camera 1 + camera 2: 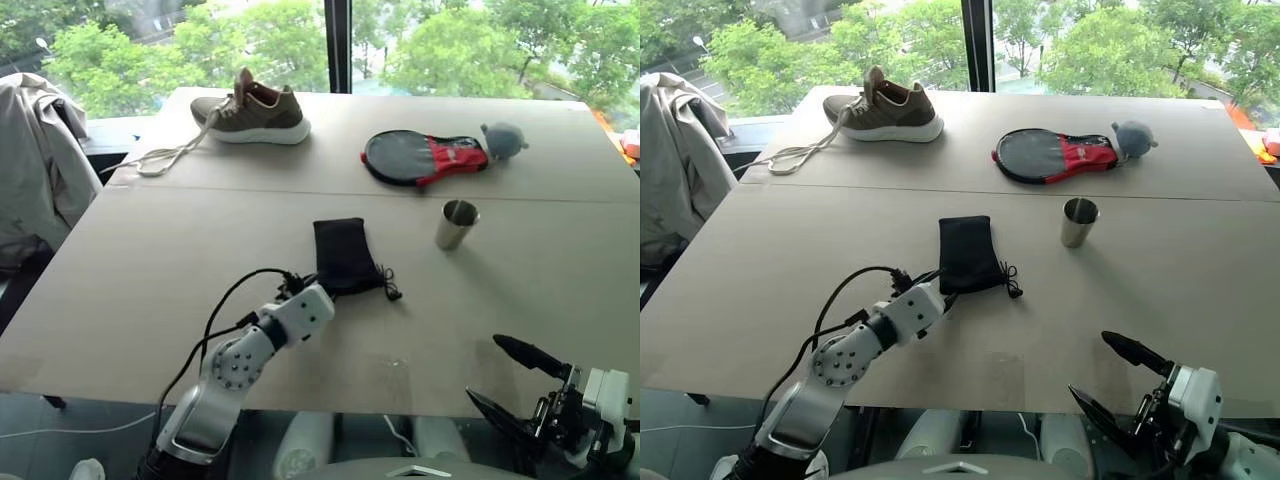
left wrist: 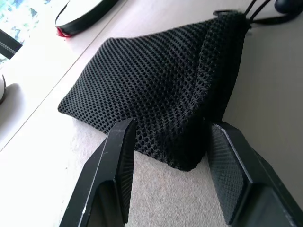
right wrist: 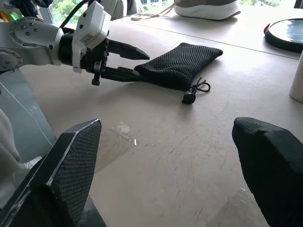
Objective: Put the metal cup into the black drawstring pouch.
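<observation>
Black mesh drawstring pouch (image 2: 161, 90) lies flat between the half-open left gripper's (image 2: 165, 156) fingers, not yet pinched, seemingly for lifting, while the right gripper (image 3: 165, 165) waits wide open, empty.

Head stereo pair looks down over the table (image 1: 120, 270); both wrist cams sit low, sharing the black pouch (image 2: 156, 90).

Brown shoe (image 1: 254, 112), black-and-red paddle case (image 1: 420, 157) and grey plush (image 1: 503, 140) on table (image 1: 130, 270); jacket (image 1: 30, 150) beside it
</observation>
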